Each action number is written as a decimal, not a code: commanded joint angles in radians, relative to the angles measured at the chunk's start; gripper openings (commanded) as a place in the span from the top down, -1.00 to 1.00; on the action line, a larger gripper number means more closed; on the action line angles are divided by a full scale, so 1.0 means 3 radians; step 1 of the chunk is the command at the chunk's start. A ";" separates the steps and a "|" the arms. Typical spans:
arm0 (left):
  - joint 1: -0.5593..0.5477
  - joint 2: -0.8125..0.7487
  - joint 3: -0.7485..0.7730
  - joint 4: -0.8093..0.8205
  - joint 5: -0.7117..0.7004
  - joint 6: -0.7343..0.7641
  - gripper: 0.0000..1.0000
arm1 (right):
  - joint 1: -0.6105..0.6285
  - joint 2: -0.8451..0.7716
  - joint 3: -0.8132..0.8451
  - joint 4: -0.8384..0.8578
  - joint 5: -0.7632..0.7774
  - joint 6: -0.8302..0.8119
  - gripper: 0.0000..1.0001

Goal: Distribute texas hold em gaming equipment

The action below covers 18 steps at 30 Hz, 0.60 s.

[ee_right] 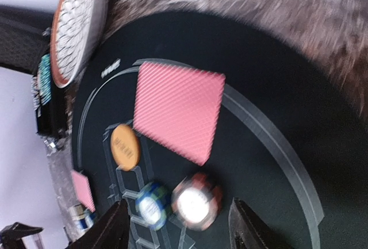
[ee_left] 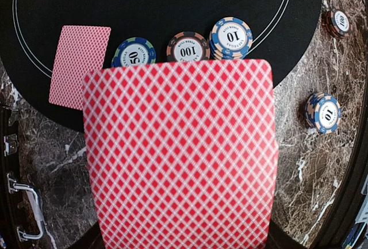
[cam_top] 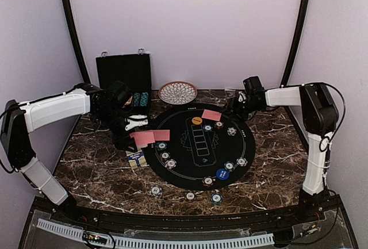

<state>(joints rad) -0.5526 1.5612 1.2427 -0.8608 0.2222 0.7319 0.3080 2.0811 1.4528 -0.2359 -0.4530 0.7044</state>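
Observation:
My left gripper (cam_top: 134, 140) hangs over the left edge of the black round mat (cam_top: 253, 145), shut on a red-backed playing card (ee_left: 181, 157). That card fills the left wrist view and hides the jaws. A second card (ee_left: 79, 65) lies face down on the mat beside three chips (ee_left: 188, 46). My right gripper (ee_right: 181, 229) stands open above the mat's far side, empty, with two chips (ee_right: 196, 200) between its fingers and below them. Just beyond lie a face-down card (ee_right: 178, 108) and the orange button (ee_right: 125, 144). The blue button (cam_top: 222, 173) sits near the mat's front.
A black hinged case (cam_top: 123, 73) holding chip stacks stands at the back left, with a patterned round dish (cam_top: 177, 92) to its right. Several chips ring the mat, and three (cam_top: 190, 195) lie on the marble in front. A small blue and yellow item (cam_top: 135, 159) lies left of the mat.

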 commanded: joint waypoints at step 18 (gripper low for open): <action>-0.0001 -0.0248 -0.0165 0.0122 0.0049 -0.0143 1.00 | 0.1805 -0.0921 -0.1343 0.2040 -0.0496 0.1257 -0.50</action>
<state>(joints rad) -0.5526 1.5356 1.2068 -0.8322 0.2192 0.7010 0.8143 1.7756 1.0195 0.2241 -0.5507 1.0138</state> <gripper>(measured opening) 0.682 0.742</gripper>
